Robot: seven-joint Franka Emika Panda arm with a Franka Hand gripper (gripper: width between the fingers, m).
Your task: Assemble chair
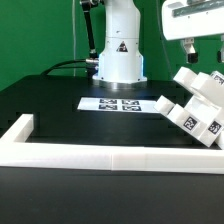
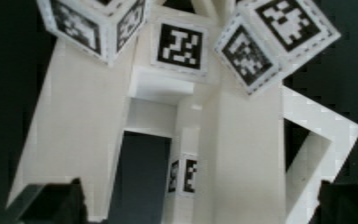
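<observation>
The chair (image 1: 196,106) is a chunky white cluster of slabs and blocks with black-and-white tags, tilted on the black table at the exterior view's right. My gripper (image 1: 188,47) hangs just above its upper end, apart from it. In the wrist view the chair (image 2: 229,120) fills the picture: long white slabs and tagged cube ends. The gripper (image 2: 202,205) stands open, one dark fingertip (image 2: 48,203) on each side of the slabs. Nothing is held between the fingers.
The marker board (image 1: 120,103) lies flat in front of the arm's white base (image 1: 118,60). A long white border rail (image 1: 100,156) runs along the table's front, with a corner piece (image 1: 22,128) at the exterior view's left.
</observation>
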